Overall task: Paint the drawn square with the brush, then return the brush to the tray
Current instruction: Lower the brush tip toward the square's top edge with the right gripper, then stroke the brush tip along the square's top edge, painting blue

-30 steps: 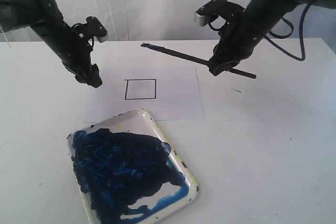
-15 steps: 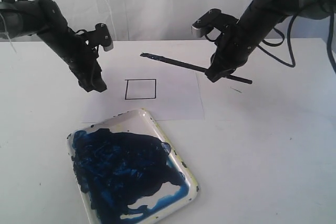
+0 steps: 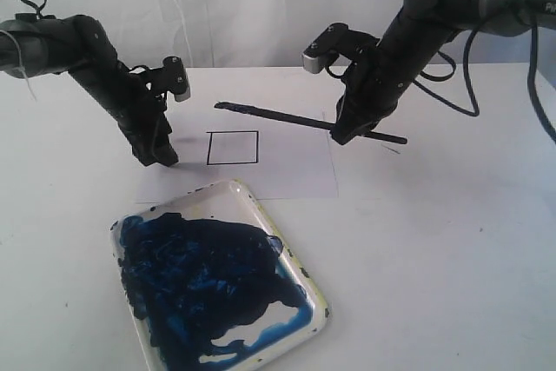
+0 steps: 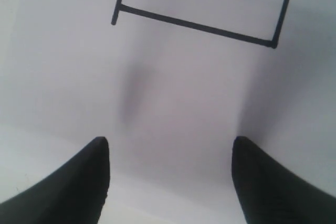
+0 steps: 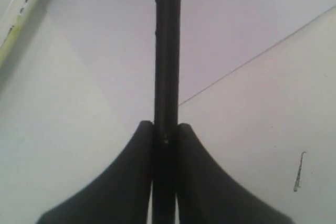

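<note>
- r gripper (image 3: 340,132) is pinched tight on the brush (image 3: 287,116), gripping near its back end. a short bit of handle pokes out behind the fingers.
- wrist view: both fingers press flat vs the handle, one each side.
- brush is off the table (image 3: 434,241), approx level. it runs from r gripper toward l gripper (image 3: 161,158), and in ext view the tip shows just beyond the square's (image 3: 233,147) far edge.
- l gripper is spread wide, nothing btw its fingers, tips pointing down at the paper (image 3: 295,167). we can't tell if they touch it.
- square sits just beside l gripper, on the side facing r gripper. inside is plain white, no paint.
- tray (image 3: 252,197) lies on the camera side of both grippers, closer to l gripper but apart from it, w/ dark blue paint over most of it.
</note>
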{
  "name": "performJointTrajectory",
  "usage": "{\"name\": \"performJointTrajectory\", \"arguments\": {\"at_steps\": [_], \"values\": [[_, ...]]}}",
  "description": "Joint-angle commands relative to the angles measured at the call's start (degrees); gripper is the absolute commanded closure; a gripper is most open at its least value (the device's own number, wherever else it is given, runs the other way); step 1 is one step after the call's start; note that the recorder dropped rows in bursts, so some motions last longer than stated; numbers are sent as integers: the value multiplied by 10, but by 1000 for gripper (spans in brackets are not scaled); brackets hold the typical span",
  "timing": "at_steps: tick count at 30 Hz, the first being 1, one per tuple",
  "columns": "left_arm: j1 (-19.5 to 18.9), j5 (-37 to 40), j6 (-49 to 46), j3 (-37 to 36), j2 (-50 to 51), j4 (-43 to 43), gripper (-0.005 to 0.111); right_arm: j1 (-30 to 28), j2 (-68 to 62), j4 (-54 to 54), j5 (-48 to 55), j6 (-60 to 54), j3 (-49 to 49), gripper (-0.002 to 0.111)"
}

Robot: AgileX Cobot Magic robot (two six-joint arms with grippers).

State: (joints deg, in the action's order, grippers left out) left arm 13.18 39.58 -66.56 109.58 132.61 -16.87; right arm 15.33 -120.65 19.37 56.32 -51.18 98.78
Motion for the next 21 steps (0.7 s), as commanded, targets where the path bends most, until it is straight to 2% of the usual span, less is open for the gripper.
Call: {"name": "performJointTrajectory", "arguments": {"at_steps": [1,21], "values": [[1,11,-3,2,1,-11,38,2,-10,2,3,-6,5,108],[1,24,-6,2,3,-11,38,6,-36,2,0,-7,5,108]]}}
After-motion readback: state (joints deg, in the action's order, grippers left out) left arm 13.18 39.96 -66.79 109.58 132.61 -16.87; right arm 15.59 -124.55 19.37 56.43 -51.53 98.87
